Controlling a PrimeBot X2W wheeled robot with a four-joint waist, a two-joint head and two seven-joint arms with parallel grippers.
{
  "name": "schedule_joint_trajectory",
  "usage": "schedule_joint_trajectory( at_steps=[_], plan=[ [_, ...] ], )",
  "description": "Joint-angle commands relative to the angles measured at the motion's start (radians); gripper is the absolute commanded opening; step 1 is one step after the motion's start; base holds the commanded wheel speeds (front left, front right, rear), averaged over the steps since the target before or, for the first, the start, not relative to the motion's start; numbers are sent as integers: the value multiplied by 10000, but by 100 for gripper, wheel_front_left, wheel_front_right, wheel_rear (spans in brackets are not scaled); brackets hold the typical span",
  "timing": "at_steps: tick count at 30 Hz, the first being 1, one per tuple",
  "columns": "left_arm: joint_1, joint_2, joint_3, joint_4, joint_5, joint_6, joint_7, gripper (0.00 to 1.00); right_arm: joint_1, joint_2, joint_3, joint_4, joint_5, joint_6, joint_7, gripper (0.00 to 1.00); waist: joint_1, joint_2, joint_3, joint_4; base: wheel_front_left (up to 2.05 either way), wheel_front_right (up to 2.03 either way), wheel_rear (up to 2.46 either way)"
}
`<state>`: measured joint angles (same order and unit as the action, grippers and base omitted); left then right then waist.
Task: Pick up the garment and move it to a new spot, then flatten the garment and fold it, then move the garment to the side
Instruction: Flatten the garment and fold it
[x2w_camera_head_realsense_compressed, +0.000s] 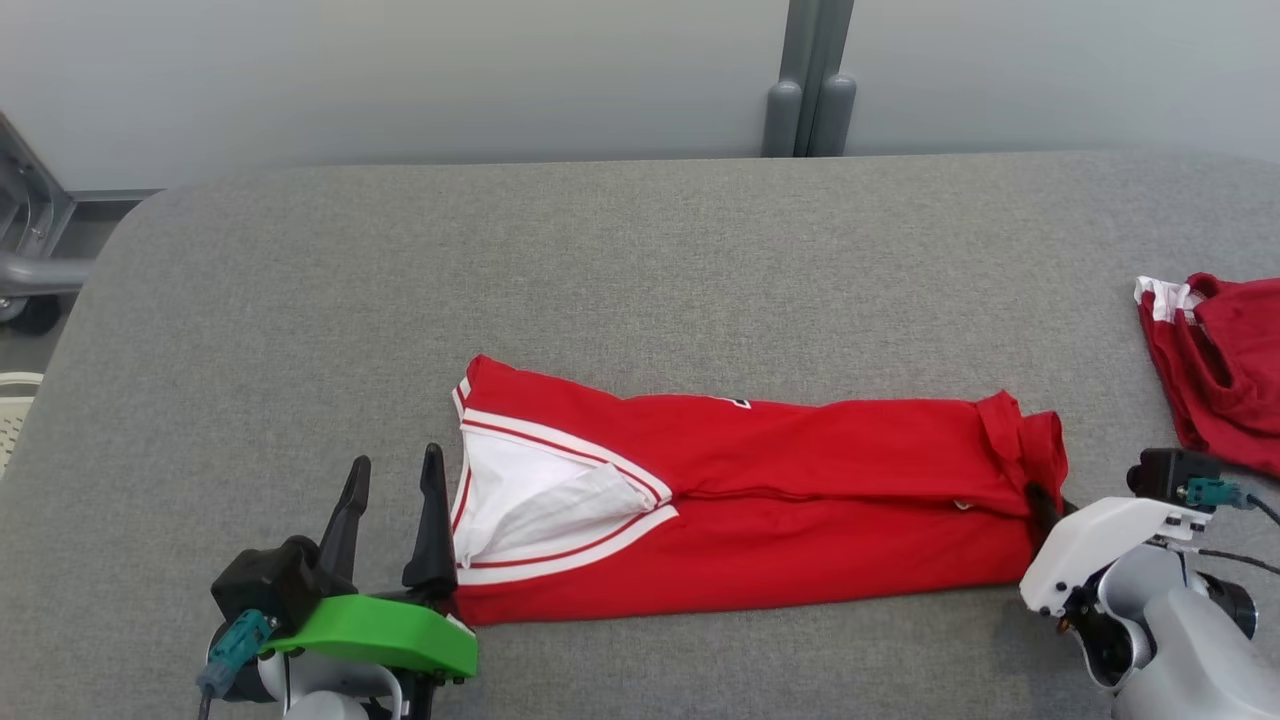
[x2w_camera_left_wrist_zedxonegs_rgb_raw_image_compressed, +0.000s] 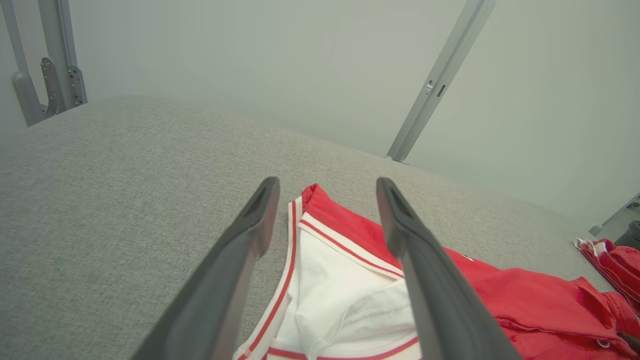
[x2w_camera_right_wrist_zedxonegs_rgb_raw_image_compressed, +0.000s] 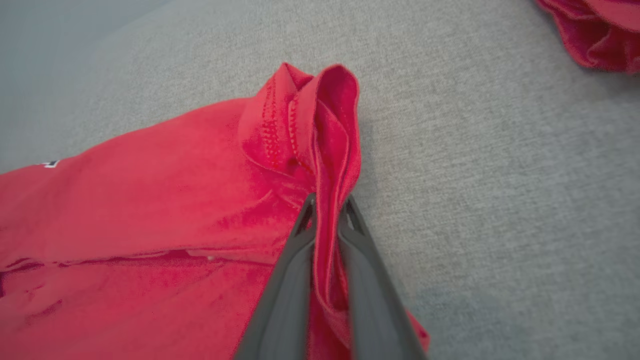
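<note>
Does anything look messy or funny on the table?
Yes. The garment lies folded, but its right end is bunched into a raised ridge, pinched in the right tool. At its left end the white lining gapes open. A second red cloth lies crumpled farther right.

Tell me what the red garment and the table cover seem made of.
Red garment: soft matte knit, likely cotton or polyester; it folds limply and bunches where the right gripper pinches it. Table cover: grey woven cloth, matte, showing a fine speckled weave.
</note>
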<state>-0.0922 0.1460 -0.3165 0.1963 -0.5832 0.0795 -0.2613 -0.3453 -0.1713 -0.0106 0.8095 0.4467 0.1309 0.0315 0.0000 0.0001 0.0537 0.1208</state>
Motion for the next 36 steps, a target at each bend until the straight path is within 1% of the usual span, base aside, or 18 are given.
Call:
schedule_joint_trajectory(
  at_steps=[1, 7, 11, 14, 15, 19, 20, 27, 32, 36],
  plan=[
    [9, -6, 68, -20, 56, -22, -43, 100, -157, -193, -28, -191, 323, -3, 37, 0, 0, -1, -15, -67, 0, 0, 0],
    [74, -41, 77, -56, 130, -63, -43, 100, -259, -1007, -211, -990, 1291, -6, 342, 0, 0, -1, -27, -258, 0, 0, 0],
    [78, -45, 67, -93, 145, -87, -43, 100, -220, -1614, -609, -1522, 1732, -4, 553, 0, 0, -1, -44, -374, 0, 0, 0],
    [106, -38, 52, -108, 187, -78, -43, 100, -59, -1859, -938, -1926, 1976, -4, 775, 0, 0, -1, -92, -448, 0, 0, 0],
    [124, -24, 38, -116, 197, -88, -43, 100, 67, -1912, -1070, -2228, 2061, -3, 968, 0, 0, -1, -127, -498, 0, 0, 0],
    [183, -16, 7, -115, 176, -99, -42, 100, 400, -1580, -1021, -3086, 2525, -1, 1603, 0, 0, -1, -216, -584, 0, 0, 0],
    [183, -16, 7, -115, 176, -99, -42, 100, 400, -1580, -1021, -3086, 2525, -1, 1603, 0, 0, -1, -216, -584, 0, 0, 0],
    [214, -9, -98, -97, 130, -86, 7, 100, 1151, -901, -692, -5023, 3155, 0, 2444, 0, 0, -1, -382, -592, 0, 0, 0],
    [227, 33, -162, -129, 107, -94, 43, 100, 1515, -253, -320, -6200, 3446, 0, 2989, 0, 0, -1, -478, -449, 0, 0, 0],
    [255, 74, -171, -140, 84, -95, 49, 100, 1639, 351, 38, -6811, 3577, 0, 3255, 0, 0, -1, -546, -271, 0, 0, 0]
  ],
)
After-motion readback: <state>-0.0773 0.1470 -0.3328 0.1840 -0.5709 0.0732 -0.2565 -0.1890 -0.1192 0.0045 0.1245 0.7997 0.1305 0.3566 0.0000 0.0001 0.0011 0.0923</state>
